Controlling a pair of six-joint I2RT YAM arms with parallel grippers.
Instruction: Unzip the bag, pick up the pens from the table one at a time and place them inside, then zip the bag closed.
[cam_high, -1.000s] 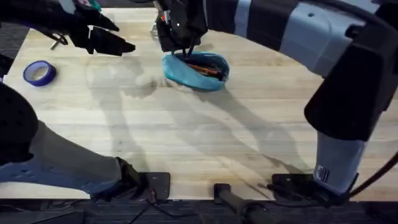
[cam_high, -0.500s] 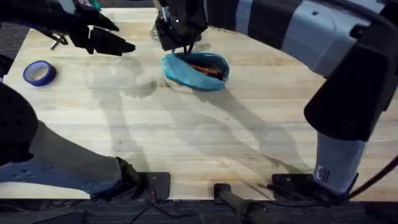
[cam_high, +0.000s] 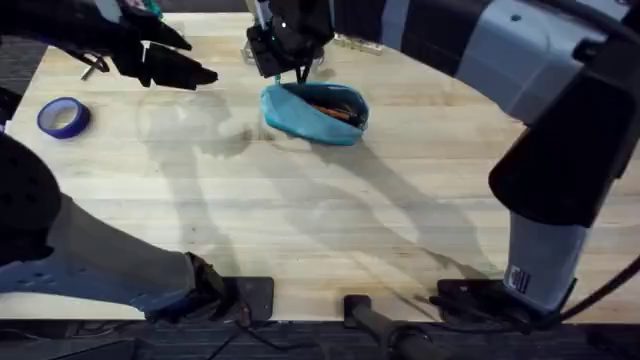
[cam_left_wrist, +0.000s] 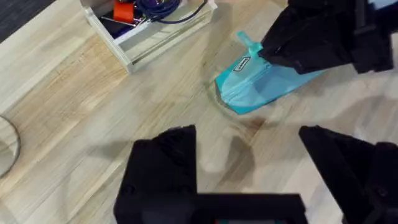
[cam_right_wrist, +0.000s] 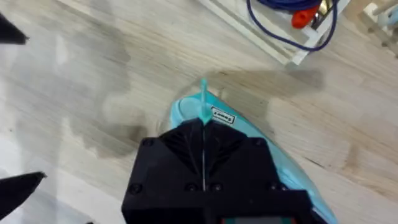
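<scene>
The teal bag (cam_high: 315, 115) lies at the far middle of the table (cam_high: 330, 220), its top gaping, with orange pens (cam_high: 328, 110) showing inside. My right gripper (cam_high: 290, 68) hangs over the bag's left end. In the right wrist view, this gripper (cam_right_wrist: 203, 124) is shut on the thin teal zipper pull (cam_right_wrist: 203, 102), which sticks out past the fingertips above the bag (cam_right_wrist: 186, 112). My left gripper (cam_high: 190, 72) hovers open and empty to the left of the bag. Its wrist view shows the bag (cam_left_wrist: 261, 87) beyond the spread left gripper (cam_left_wrist: 245, 137).
A blue tape roll (cam_high: 63, 117) lies near the table's left edge. A white tray (cam_left_wrist: 149, 31) holding a blue cable and an orange part stands just behind the bag at the far edge, and the right wrist view shows this tray (cam_right_wrist: 273, 50) too.
My right gripper has risen slightly with the zipper pull. The left arm and the bag have stayed put.
</scene>
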